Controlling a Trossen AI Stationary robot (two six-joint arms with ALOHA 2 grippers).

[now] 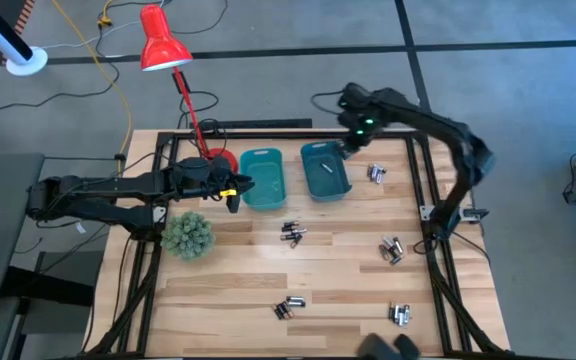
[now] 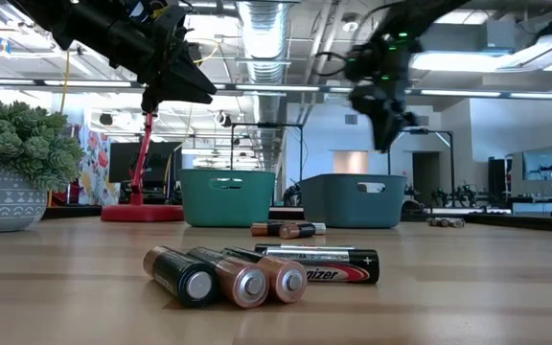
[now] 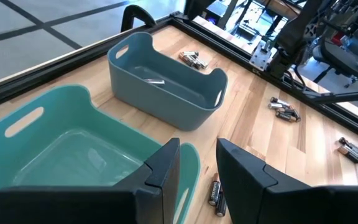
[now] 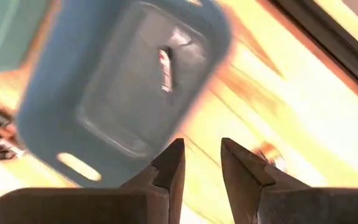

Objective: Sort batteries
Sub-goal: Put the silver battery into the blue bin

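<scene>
Batteries lie in loose groups on the wooden table: near the middle (image 1: 293, 233), at the right (image 1: 392, 250), beside the blue-grey bin (image 1: 376, 173) and along the near edge (image 1: 288, 308). One battery (image 4: 165, 68) lies on the floor of the blue-grey bin (image 1: 325, 170). A teal bin (image 1: 263, 178) stands to its left. My right gripper (image 4: 202, 146) hangs open above that bin's far right corner (image 1: 351, 143), fingers pointing down, nothing between them. My left gripper (image 3: 197, 146) stays open and empty by the teal bin's left side (image 1: 236, 192).
A potted spiky green plant (image 1: 188, 235) stands near my left gripper. A red desk lamp (image 1: 163, 45) rises from its base (image 1: 218, 160) at the far left. Black frame rails (image 1: 438, 210) run along the table's edges. Bare wood shows between the battery groups.
</scene>
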